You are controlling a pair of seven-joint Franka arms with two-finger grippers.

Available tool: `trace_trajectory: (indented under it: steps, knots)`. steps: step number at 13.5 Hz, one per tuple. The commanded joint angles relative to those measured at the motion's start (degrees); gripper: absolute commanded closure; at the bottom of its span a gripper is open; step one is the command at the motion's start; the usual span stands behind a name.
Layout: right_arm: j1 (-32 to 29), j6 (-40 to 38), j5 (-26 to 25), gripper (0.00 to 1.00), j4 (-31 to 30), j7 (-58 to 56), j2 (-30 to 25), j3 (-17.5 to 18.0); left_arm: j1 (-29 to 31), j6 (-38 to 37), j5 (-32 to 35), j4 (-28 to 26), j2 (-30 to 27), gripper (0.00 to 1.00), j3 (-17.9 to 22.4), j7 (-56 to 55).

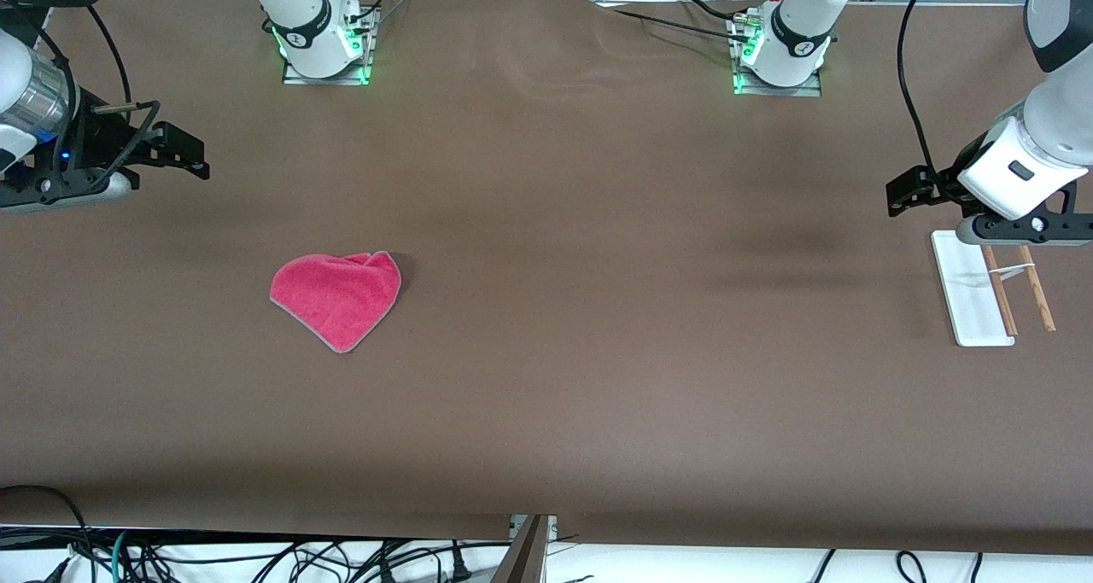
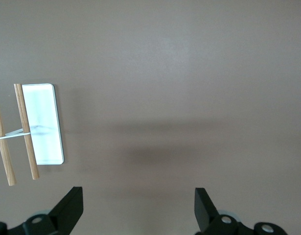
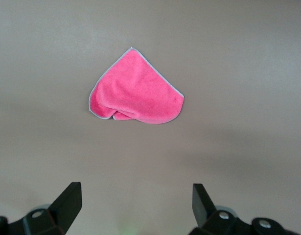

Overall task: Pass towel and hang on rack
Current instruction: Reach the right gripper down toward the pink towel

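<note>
Wide brown bench, bare across its middle, with cables trailing past the edge nearest the front camera. Two white arm bases bolted along the edge farthest from that camera, each lit green at the foot, small black round marks on their collars too small to read. Left gripper up in the air at the left arm's end, over the bench just beside the rack, jaws spread wide with nothing between them; in the left wrist view, gripper showing two dark fingertips well apart above bare surface. Right gripper likewise in the air at the right arm's end, over bare bench, well apart from the towel, jaws released and empty; same wide gap in the right wrist view. Rack lying flat-based on the bench, white plate plus two thin brown rods side by side. Towel well apart from the rack, toward the right arm's end, lying crumpled in a rough heart shape, pink side up, grey edging showing, untouched. Nothing lying between towel and rack. No legible writing anywhere.
</note>
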Motion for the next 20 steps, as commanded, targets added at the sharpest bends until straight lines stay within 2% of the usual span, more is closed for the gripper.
trace_trajectory:
  steps: [1,4,6,11,15,20]
  knots:
    - [-0.38,0.01,-0.7,0.0,0.34,0.68,-0.16,0.37,0.26,-1.44,-1.28,1.74,0.67,0.0,-0.16,0.77]
    - [-0.29,0.54,-0.7,0.0,0.34,0.59,0.89,0.38,0.26,-1.44,-1.28,1.74,0.67,0.0,-0.16,0.77]
    - [-0.2,1.41,-1.92,0.0,0.34,-0.54,3.51,0.55,0.26,-1.44,-1.28,1.74,0.67,0.0,-0.16,0.77]
    - [4.88,13.53,-2.02,0.0,0.86,-8.27,16.6,0.81,0.26,-1.44,-1.28,1.74,0.67,0.0,-0.16,0.77]
    - [6.04,22.58,-1.58,0.0,3.32,-24.24,26.89,0.81,0.26,-1.44,-1.28,1.74,0.67,0.0,-0.16,0.77]
    - [7.27,35.59,-1.93,0.0,4.56,-49.3,34.54,0.73,0.26,-1.44,-1.28,1.74,0.67,0.0,-0.16,0.77]
